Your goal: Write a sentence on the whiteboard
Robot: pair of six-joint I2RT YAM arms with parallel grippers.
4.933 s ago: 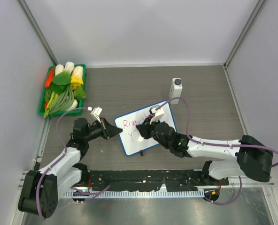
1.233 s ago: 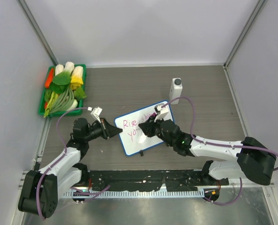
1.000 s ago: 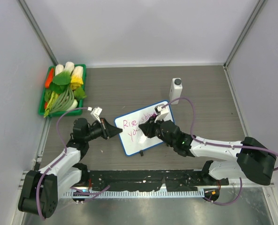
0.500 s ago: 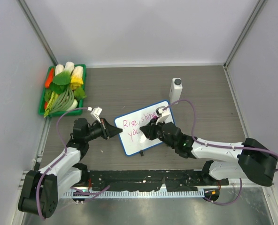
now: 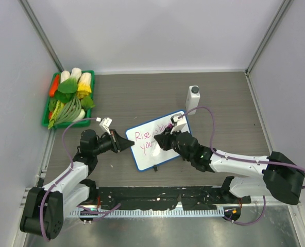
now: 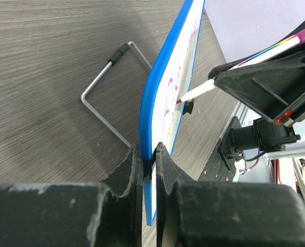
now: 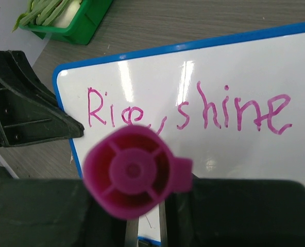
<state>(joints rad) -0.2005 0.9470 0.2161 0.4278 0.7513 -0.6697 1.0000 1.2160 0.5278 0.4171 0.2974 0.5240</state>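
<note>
Whiteboard: small white board with a blue rim (image 5: 145,154), on the bench (image 5: 142,95) between the two arms, near the front edge. I cannot tell from here how steeply it is tilted.
Sentence: pink handwriting on the board face (image 7: 193,116). The upper line reads "Rise, shine". A lower line begins below it at the left; the word "you" can be read there.
Left tool: closed on the board's left edge (image 5: 129,145). The wrist view shows one finger on each side of the blue rim (image 6: 146,159), pinching it.
Right tool: clamped around a marker (image 5: 162,140), held over the middle of the board.
Marker: white barrel with a coloured stripe (image 6: 266,51) and a magenta end cap facing the wrist camera (image 7: 134,172). Its tip sits at the board face beside the pink strokes and appears to touch it.
Wire loop: thin grey bent wire (image 6: 111,98) lying on the bench behind the board's back.
Green basket: far left corner (image 5: 47,121), filled with vegetables (image 5: 70,98), well apart from the board.
White bottle: upright, grey cap (image 5: 193,99), just beyond the board's far right corner, not touching it.
</note>
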